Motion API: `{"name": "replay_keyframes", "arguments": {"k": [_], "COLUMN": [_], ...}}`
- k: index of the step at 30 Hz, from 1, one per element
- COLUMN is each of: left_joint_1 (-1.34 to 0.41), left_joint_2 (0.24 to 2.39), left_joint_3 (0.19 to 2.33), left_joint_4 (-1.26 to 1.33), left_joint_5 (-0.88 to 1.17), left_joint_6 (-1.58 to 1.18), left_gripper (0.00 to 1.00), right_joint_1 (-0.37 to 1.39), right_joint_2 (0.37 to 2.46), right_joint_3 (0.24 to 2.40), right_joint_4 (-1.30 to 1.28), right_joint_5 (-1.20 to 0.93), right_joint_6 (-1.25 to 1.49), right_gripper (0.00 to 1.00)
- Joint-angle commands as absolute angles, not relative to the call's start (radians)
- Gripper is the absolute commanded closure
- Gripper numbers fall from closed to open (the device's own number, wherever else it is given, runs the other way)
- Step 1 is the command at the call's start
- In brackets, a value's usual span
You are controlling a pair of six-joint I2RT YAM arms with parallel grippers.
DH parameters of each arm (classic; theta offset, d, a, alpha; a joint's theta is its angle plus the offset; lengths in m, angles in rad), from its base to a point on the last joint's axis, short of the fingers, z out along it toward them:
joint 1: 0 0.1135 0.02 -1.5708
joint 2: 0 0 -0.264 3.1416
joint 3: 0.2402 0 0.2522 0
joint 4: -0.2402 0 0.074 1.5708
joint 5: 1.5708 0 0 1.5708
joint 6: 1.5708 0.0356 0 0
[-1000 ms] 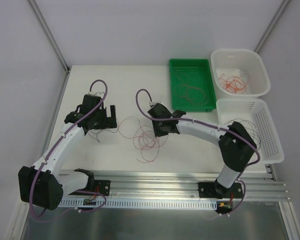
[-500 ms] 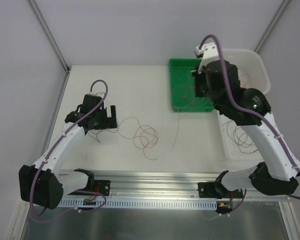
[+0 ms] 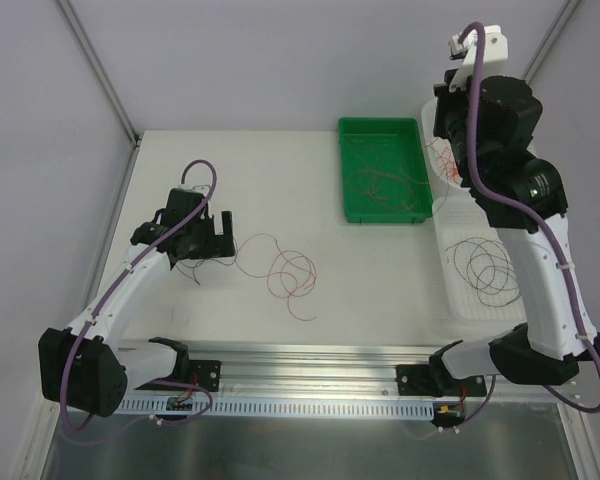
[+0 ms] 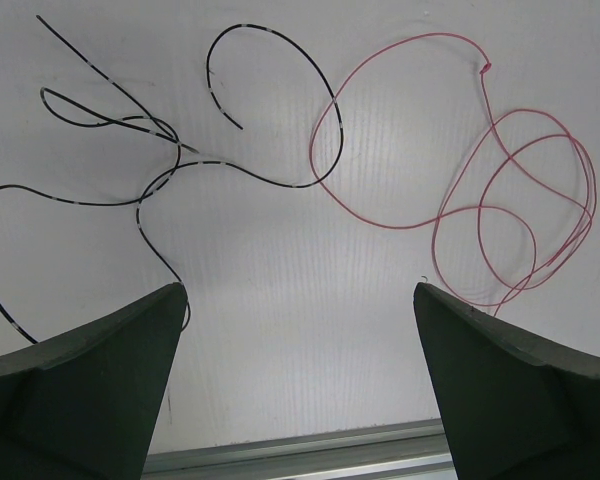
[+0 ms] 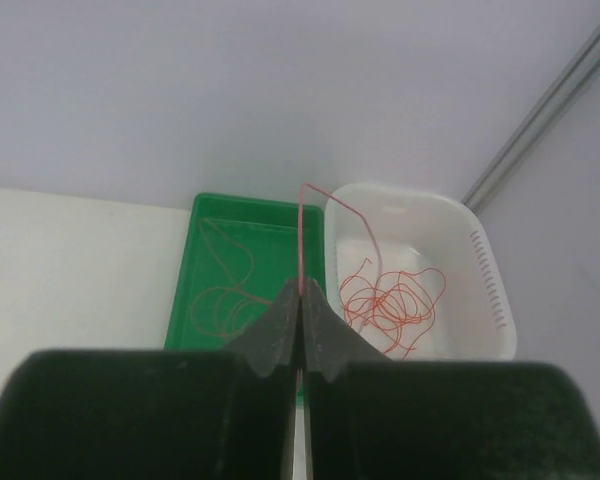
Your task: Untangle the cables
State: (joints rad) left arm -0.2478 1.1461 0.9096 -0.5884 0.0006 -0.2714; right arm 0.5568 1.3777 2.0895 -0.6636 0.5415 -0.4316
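Loose red cables (image 3: pixel 288 272) curl on the white table, with a black cable (image 3: pixel 188 268) to their left. My left gripper (image 3: pixel 212 240) hovers over them, open and holding nothing. In its wrist view the black cable (image 4: pixel 150 150) lies ahead left and the red loops (image 4: pixel 505 205) ahead right of the gripper (image 4: pixel 300 295). My right gripper (image 5: pixel 301 292) is raised high over the bins and shut on a thin red cable (image 5: pixel 300 230). That cable rises from the fingertips, then bends right and down toward the white tub.
A green tray (image 3: pixel 380 125) at the back holds reddish cables (image 3: pixel 380 182). The white tub (image 5: pixel 485 270) beside it holds orange cables (image 5: pixel 392 305). A white basket (image 3: pixel 450 300) at the right holds black cables (image 3: pixel 485 265). An aluminium rail (image 3: pixel 320 365) runs along the near edge.
My right arm has swung up from the pile at the table's middle to high above the bins, carrying a red cable. The pile is smaller. The left arm has not moved.
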Motion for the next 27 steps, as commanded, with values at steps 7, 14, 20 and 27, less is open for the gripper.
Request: {"name": "replay_keyframes", "arguments": {"k": [7,14,20,27], "left_joint_1": [-0.245,-0.245,-0.245,-0.245], "left_joint_2": [1.163,1.167,1.175,1.187], "left_joint_3": [0.907,0.908,0.91,0.91], "left_joint_4": [-0.586,-0.586,-0.586,-0.586], "left_joint_5": [0.052,0.055,0.061,0.066], "left_joint_6": [-0.261,-0.259,-0.258,-0.255], "left_gripper": [0.01,0.01,0.01,0.01], "right_joint_1": [0.359,0.313,0.261,0.216], "right_joint_2": [1.494,1.609,1.722,1.85], "right_joint_3": [1.994,2.06,2.083,2.005], "right_joint_4": [-0.405,-0.345,-0.295,-0.276], "right_joint_5": [0.347,0.276,0.216,0.164], "right_joint_6": [-0.362,-0.298,-0.252,-0.144], "right_gripper": [0.99,0.99,0.99,0.99]}}
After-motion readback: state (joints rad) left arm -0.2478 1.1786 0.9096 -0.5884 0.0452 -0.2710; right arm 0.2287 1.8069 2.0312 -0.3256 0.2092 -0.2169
